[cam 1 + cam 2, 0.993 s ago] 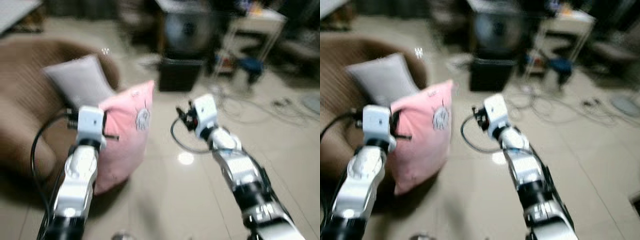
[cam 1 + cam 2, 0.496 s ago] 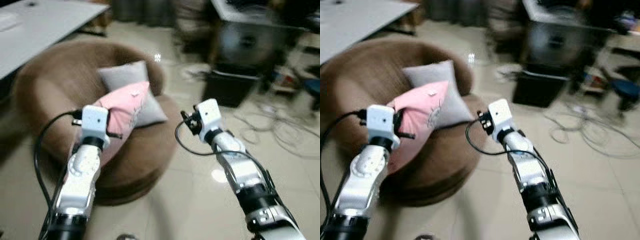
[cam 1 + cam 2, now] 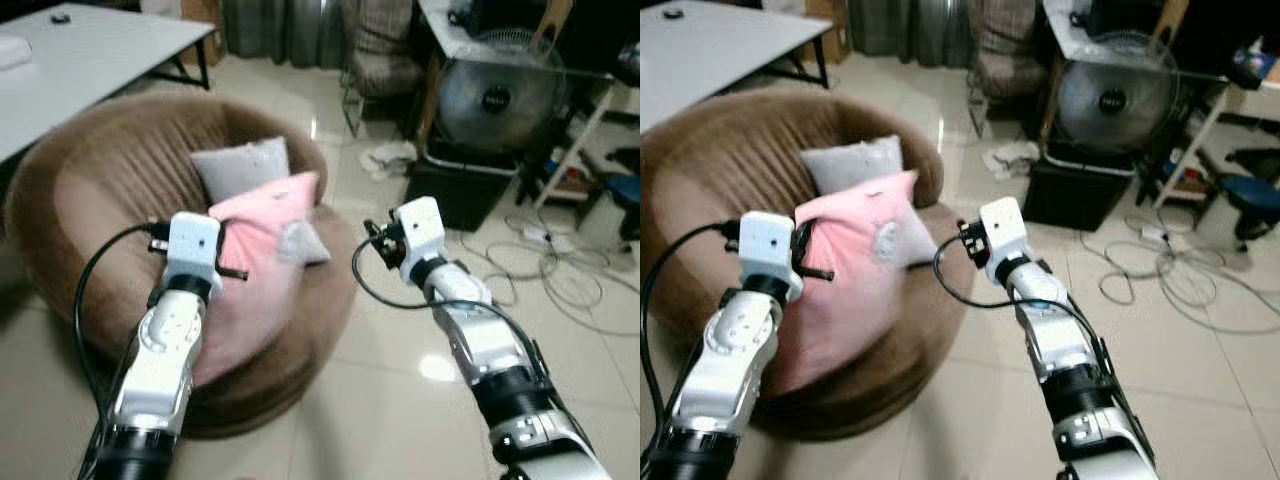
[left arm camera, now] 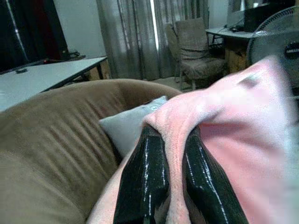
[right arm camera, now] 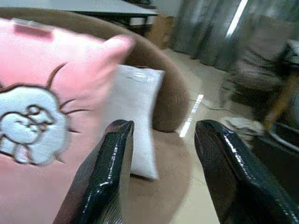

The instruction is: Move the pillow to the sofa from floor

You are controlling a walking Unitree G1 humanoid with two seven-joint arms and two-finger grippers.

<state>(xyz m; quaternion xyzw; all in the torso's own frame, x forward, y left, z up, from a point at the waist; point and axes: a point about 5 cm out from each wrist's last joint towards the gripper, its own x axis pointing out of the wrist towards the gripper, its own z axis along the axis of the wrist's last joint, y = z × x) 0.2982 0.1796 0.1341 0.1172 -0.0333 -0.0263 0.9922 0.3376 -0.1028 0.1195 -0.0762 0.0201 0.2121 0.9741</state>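
The pink pillow (image 3: 255, 265) with a cartoon patch hangs over the round brown sofa (image 3: 90, 190), its lower part against the seat. My left gripper (image 4: 173, 154) is shut on a fold of the pink pillow's edge, its black fingers (image 4: 145, 177) pinching the fabric. In the head view the left wrist (image 3: 192, 250) sits just left of the pillow. My right gripper (image 5: 161, 140) is open, held to the right of the pillow with nothing between its fingers (image 5: 105, 168); its wrist (image 3: 412, 232) is over the floor beside the sofa.
A grey pillow (image 3: 240, 168) leans on the sofa's backrest behind the pink one. A white table (image 3: 80, 45) stands at the far left. A fan (image 3: 490, 95), a black box (image 3: 465, 190), a chair (image 3: 385, 60) and loose cables (image 3: 560, 270) lie to the right on tiled floor.
The view swung left and steadied on the sofa. The pink pillow, still held by my left gripper, now hangs lower over the seat. The right arm swung left too.
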